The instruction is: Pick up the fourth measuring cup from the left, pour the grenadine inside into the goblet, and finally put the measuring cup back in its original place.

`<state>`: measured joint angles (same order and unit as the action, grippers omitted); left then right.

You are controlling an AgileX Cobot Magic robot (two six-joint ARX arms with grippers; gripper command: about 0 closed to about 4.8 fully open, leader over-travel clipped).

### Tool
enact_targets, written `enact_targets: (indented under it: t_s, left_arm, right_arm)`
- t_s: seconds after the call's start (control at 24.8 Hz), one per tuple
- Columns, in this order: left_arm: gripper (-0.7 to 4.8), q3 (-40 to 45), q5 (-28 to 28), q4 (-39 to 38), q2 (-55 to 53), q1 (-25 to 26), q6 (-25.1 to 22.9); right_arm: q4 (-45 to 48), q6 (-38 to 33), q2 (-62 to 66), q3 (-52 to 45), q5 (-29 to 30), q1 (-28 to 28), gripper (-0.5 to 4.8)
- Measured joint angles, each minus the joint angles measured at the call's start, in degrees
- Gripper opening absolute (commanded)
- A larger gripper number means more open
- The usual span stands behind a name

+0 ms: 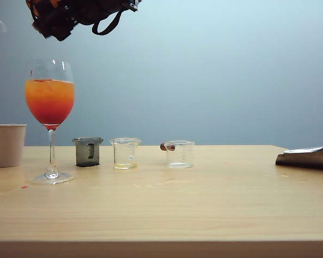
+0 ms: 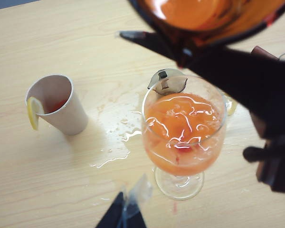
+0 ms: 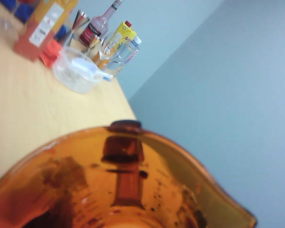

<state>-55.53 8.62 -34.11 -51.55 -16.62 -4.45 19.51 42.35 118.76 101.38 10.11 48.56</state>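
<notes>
The fourth measuring cup (image 2: pixel 204 12), amber and see-through, hangs above the goblet (image 1: pixel 49 102) with my right gripper (image 1: pixel 64 16) shut on it. Up close the cup (image 3: pixel 128 185) fills the right wrist view, its wall smeared with reddish residue. The goblet (image 2: pixel 183 133) stands at the table's left, holding orange liquid. The grenadine (image 1: pixel 49 115) forms a red layer at the bottom of the bowl. My left gripper (image 2: pixel 126 216) hovers high over the table to the left of the goblet, fingers together, holding nothing.
A white paper cup (image 1: pixel 8 145) with a lemon slice stands left of the goblet. Right of it stand a dark grey cup (image 1: pixel 88 151) and two clear cups (image 1: pixel 125 153) (image 1: pixel 179 154). Spilled liquid (image 2: pixel 116 142) wets the wood. A dark flat object (image 1: pixel 307 157) lies at the right.
</notes>
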Motion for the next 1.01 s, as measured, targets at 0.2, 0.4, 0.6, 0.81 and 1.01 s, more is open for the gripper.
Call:
enact_targets:
  t_s: [0.2,0.4,0.6,0.81,1.01]
  left_arm:
    - [-0.05,0.0,0.0,0.0,0.0,0.0,0.0]
    - [-0.05,0.0,0.0,0.0,0.0,0.0,0.0]
    - [-0.05,0.0,0.0,0.0,0.0,0.0,0.0]
    - [-0.04,0.0,0.0,0.0,0.0,0.0,0.0]
    - [-0.05,0.0,0.0,0.0,0.0,0.0,0.0]
  right_arm:
    - [-0.1,-12.6,0.0,0.0,0.0,-1.0,1.07]
    - [-1.7,-20.9,0.0,-0.1,0.0,-2.1,1.07]
    - [-4.9,-28.0,-0.9,-0.1,0.0,-3.8,1.07]
    - [-5.6,-29.6,-7.3,-7.1,-3.9,-7.3,1.07]
    - [2.0,-34.1,-16.3,-24.0,-4.6,-12.0,1.07]
